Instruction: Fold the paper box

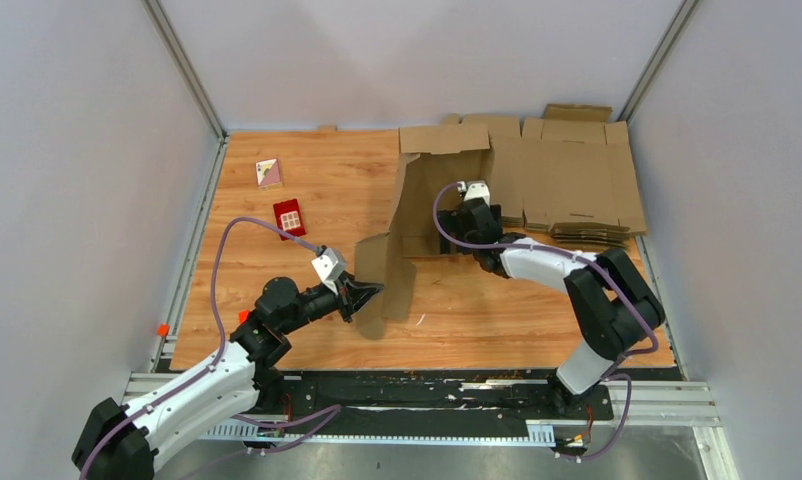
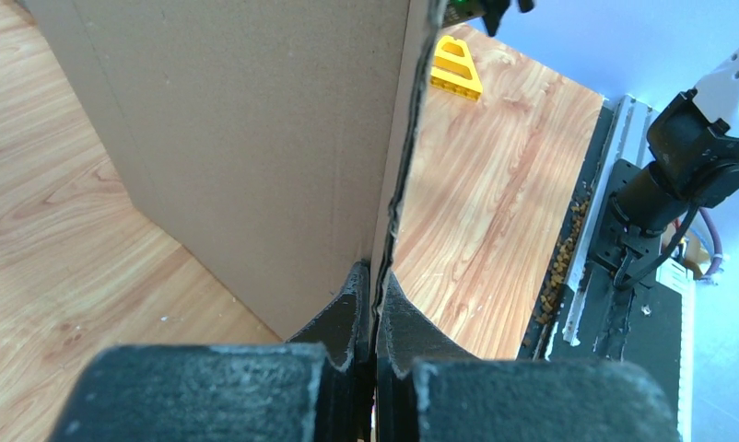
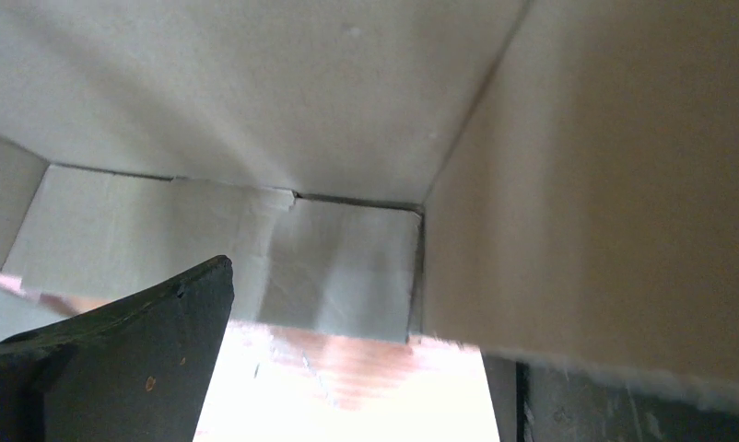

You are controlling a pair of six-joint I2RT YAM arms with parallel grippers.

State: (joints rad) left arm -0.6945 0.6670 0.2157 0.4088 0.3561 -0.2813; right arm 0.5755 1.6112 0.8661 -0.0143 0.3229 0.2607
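Observation:
The paper box (image 1: 422, 200) is a brown cardboard sheet standing partly folded in the middle of the table, its walls raised. My left gripper (image 1: 365, 296) is shut on the edge of its near flap. In the left wrist view both fingers (image 2: 352, 308) pinch that thin edge, and the box's panel (image 2: 255, 138) rises ahead. My right gripper (image 1: 466, 205) reaches into the box from the right and stands open. In the right wrist view its left finger (image 3: 135, 359) shows inside the box's walls (image 3: 283, 101), while a cardboard panel (image 3: 615, 203) covers most of the other finger.
A pile of flat cardboard sheets (image 1: 577, 175) lies at the back right. A small red box (image 1: 289, 217) and a white-and-pink packet (image 1: 268, 173) sit at the back left. A yellow plastic piece (image 2: 456, 66) lies beyond the flap. The table's front rail (image 1: 427, 385) runs by the arm bases.

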